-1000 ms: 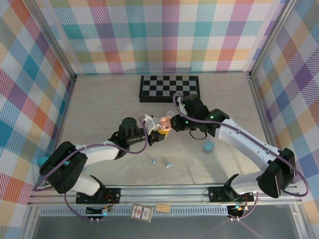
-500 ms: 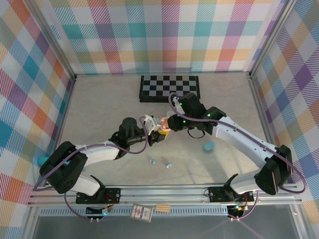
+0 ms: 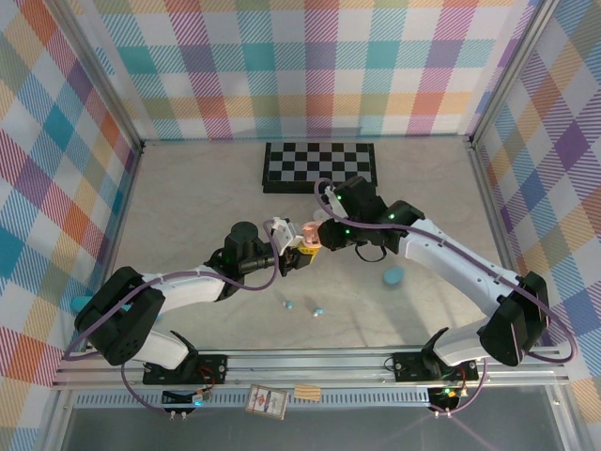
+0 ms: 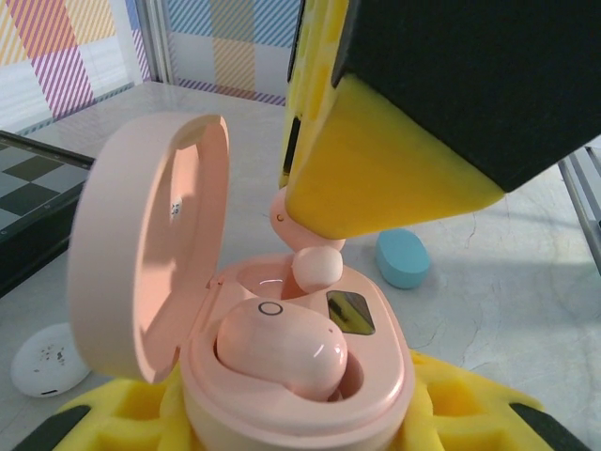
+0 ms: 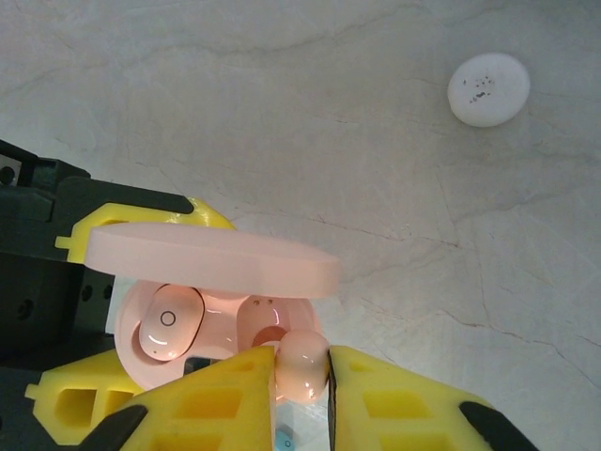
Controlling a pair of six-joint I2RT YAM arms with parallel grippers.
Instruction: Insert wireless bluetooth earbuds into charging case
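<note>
Left pincer [image 3: 299,250] is closed narrowly on the open pink case [image 4: 376,376], with one earbud [image 4: 282,349] seated inside. Right pincer [image 5: 300,368] is nearly closed, pinching the second earbud [image 5: 302,355] roughly upright, directly above the case's empty socket [image 5: 266,331].

Surroundings: board, table, walls, rail items.
A black-and-white checkerboard [image 3: 319,166] lies flat at the far middle of the table [image 3: 188,207], close to the back wall. The table top is pale and stone-patterned, with faint veins. Plaid walls [image 3: 310,66] in many colours enclose the back and both sides, set in a metal frame [image 3: 139,150]. Below the near rail [image 3: 319,359], a small printed card [image 3: 266,401] lies just beside a tan ridged piece [image 3: 307,391] whose kind cannot be told.
</note>
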